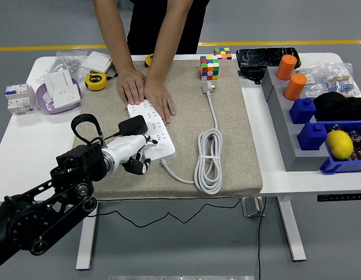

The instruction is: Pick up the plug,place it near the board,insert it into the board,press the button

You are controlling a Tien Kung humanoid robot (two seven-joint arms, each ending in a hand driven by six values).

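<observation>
1. One black robot arm reaches in from the lower left; its left hand [135,156] sits at the near left corner of the long white power strip [151,129], fingers curled, seemingly empty.
2. Two hands of a person [146,92] press flat on the strip's far end — its cable lies on the tan fabric mat [238,146] to the right.
3. Far from the hand, the white plug [208,87] lies beyond its coiled white cable [209,158], beside a multicoloured puzzle cube [209,67].
</observation>
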